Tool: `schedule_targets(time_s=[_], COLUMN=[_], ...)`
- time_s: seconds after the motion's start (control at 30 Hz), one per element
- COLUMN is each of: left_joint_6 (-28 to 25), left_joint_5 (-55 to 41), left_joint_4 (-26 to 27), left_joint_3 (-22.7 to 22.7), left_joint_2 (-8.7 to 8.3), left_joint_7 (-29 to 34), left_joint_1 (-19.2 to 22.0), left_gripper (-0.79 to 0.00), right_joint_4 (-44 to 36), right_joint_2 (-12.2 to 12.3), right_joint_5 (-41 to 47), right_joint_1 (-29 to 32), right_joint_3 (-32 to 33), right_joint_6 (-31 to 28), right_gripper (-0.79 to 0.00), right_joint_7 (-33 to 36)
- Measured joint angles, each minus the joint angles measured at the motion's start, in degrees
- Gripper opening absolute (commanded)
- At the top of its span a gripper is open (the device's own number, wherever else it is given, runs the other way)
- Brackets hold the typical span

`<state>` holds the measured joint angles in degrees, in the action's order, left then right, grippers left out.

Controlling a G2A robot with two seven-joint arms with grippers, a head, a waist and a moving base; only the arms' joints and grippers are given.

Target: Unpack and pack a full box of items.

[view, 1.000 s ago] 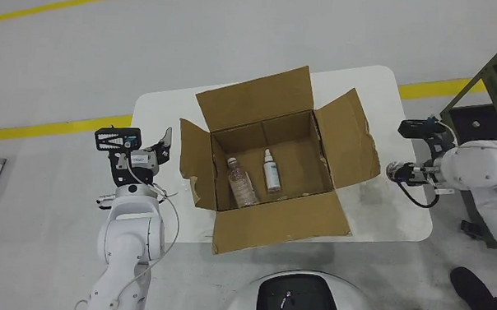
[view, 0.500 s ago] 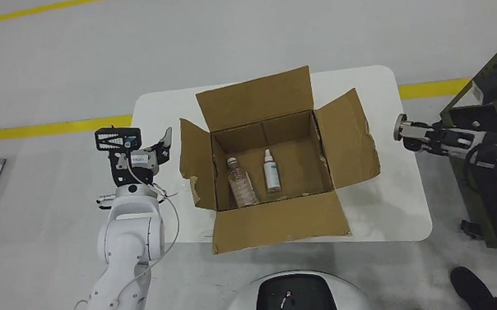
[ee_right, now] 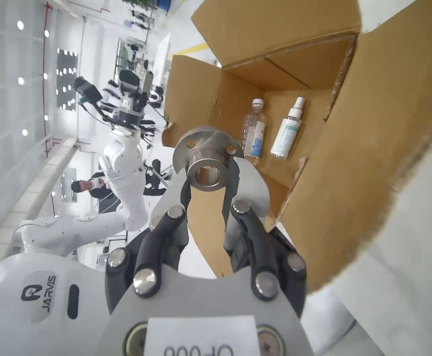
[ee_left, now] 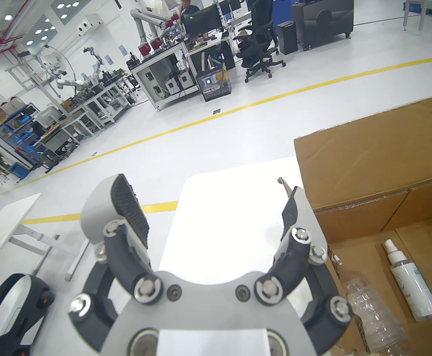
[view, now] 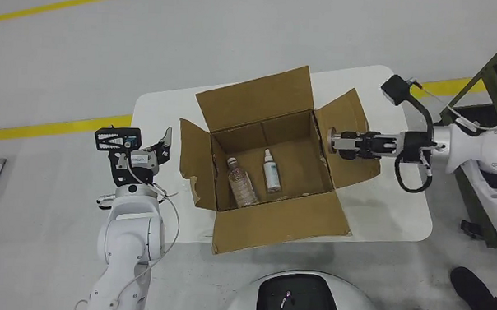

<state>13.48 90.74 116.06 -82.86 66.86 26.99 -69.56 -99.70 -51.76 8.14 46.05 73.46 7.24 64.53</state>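
The metal flange (ee_right: 207, 151) sits between the fingers of the right end effector (ee_right: 209, 182). It is a short steel hub with a round bore and a wider drilled collar. The fingers are closed on the hub from both sides, and the collar projects past the fingertips. The opening is narrow, set by the width of the hub.

In the top view, the right end effector (view: 343, 144) and the flange (view: 332, 140) are above the side flap of the cardboard box (view: 254, 102), at the edge of the box cavity. The cavity lies directly beyond the fingertips. All four flaps are folded outward.

Two items lie flat on the box floor, ahead of the right end effector and lower than it:
- A clear plastic bottle (view: 241, 182) (ee_right: 253, 129), the farther of the two.
- A white spray bottle (view: 271, 171) (ee_right: 287, 135), the nearer of the two.

They lie side by side with a small gap between them. Both caps point toward the rear wall of the box.

The left end effector (view: 142, 139) (ee_left: 209, 202) is on the opposite side of the box, well apart from the flange. Its fingers are spread wide and hold nothing. The ribbed pads (ee_left: 130, 205) face each other across bare white tabletop (ee_left: 236, 182). One finger is just beside the corner of the near box flap (ee_left: 364, 168). The plastic bottle (ee_left: 371, 303) and the spray bottle (ee_left: 405, 279) lie past that finger, inside the box.

The box rests on the tabletop (view: 163, 111), between the two end effectors.
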Motion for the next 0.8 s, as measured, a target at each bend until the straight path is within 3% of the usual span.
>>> schedule_targets(time_s=[0.17,0.5,0.8], left_joint_6=[0.0,0.0,0.0], left_joint_5=[0.0,0.0,0.0], left_joint_4=[0.0,0.0,0.0], left_joint_3=[0.0,0.0,0.0], left_joint_2=[0.0,0.0,0.0], left_joint_7=[0.0,0.0,0.0], left_joint_1=[0.0,0.0,0.0], left_gripper=[0.0,0.0,0.0], right_joint_4=[4.2,18.8,28.0], right_joint_2=[-2.2,-11.0,-18.7], right_joint_5=[-11.0,-24.2,-30.8], right_joint_1=[-9.3,-27.9,-33.4], right_joint_3=[-13.7,-39.2,-51.2], right_joint_6=[3.1,0.4,0.0], right_gripper=[-0.785,-0.785,-0.785], right_joint_7=[1.5,1.9,0.8])
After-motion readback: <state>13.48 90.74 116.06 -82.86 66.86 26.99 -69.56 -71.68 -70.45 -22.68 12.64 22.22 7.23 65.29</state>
